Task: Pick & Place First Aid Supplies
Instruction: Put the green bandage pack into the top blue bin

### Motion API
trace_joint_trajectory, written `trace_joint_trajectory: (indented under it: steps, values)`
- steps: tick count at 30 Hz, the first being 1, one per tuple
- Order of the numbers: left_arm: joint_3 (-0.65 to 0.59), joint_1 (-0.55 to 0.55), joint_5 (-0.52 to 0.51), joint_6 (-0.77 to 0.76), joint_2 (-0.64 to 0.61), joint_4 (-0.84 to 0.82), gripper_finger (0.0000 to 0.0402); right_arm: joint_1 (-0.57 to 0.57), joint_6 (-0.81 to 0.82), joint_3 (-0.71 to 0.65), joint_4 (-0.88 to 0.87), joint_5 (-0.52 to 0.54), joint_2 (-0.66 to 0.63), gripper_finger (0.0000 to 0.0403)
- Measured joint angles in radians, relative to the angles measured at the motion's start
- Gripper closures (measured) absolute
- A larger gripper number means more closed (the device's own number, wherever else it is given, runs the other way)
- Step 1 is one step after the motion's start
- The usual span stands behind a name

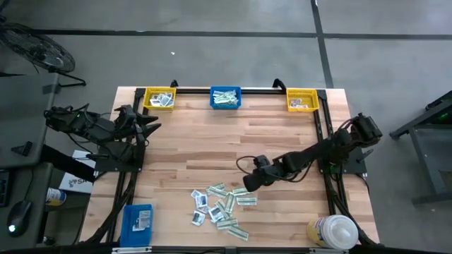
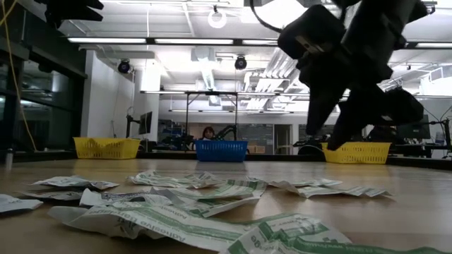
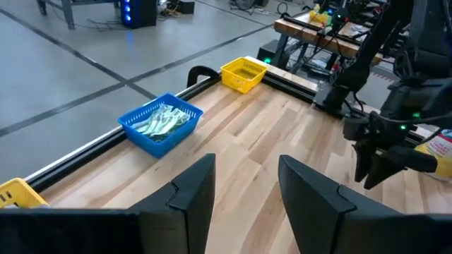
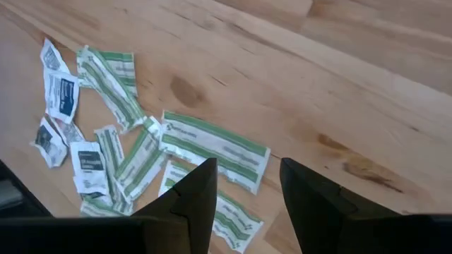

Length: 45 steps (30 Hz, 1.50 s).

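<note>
The right gripper (image 1: 244, 183) hangs over the wood table (image 1: 282, 137) with its 2 fingers (image 4: 194, 194) spread apart and nothing between them, tips aimed down at the near edge of the packets (image 1: 220, 206). Just below and ahead of those tips lies a green-and-white strip (image 4: 214, 147), flat on the wood, its long axis running slantwise across the gap between the fingers rather than along it. A second strip (image 4: 236, 217) lies directly under the tips on much the same slant. Farther out from the gripper the pile fans into more strips pointing several ways and small squarish white packets (image 4: 61, 95) with dark marks, some overlapping. Well beyond the gripper, along the table's far edge, stand 2 yellow bins (image 1: 159, 98) and, between them, a blue bin (image 1: 225, 97) that holds strips. The left gripper (image 1: 150, 121) waits near the far left corner, fingers apart and empty.
</note>
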Motion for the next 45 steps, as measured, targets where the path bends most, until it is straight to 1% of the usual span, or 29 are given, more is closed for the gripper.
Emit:
trace_joint_trajectory:
  steps: [5,9,15,24,28,36,40,45]
  values:
    - [0.000,0.000,0.054,0.001,0.000,-0.003,0.0246,0.032,0.043,0.000,-0.004,0.050,0.000,0.0254]
    - [0.000,0.000,0.085,0.001,0.000,-0.016,0.0246,0.059,0.077,0.000,-0.004,0.055,0.019,0.0254]
    - [0.000,0.000,0.124,0.002,0.000,-0.019,0.0246,0.089,0.142,0.000,0.031,0.037,0.088,0.0254]
    - [0.000,0.000,0.195,0.004,0.000,-0.034,0.0246,0.090,0.155,0.002,0.164,0.001,0.179,0.0254]
    - [0.000,0.000,0.232,0.004,0.000,-0.057,0.0246,0.089,0.162,0.003,0.171,0.007,0.189,0.0254]
    - [0.000,0.000,0.255,0.003,0.000,-0.078,0.0246,0.069,0.164,0.003,0.159,0.015,0.191,0.0255]
    - [0.000,0.000,0.255,0.003,0.000,-0.078,0.0246,0.056,0.171,0.003,0.144,-0.012,0.192,0.0275]
    - [0.000,0.000,0.255,0.004,0.000,-0.108,0.0246,0.055,0.212,0.002,0.113,-0.016,0.193,0.0324]
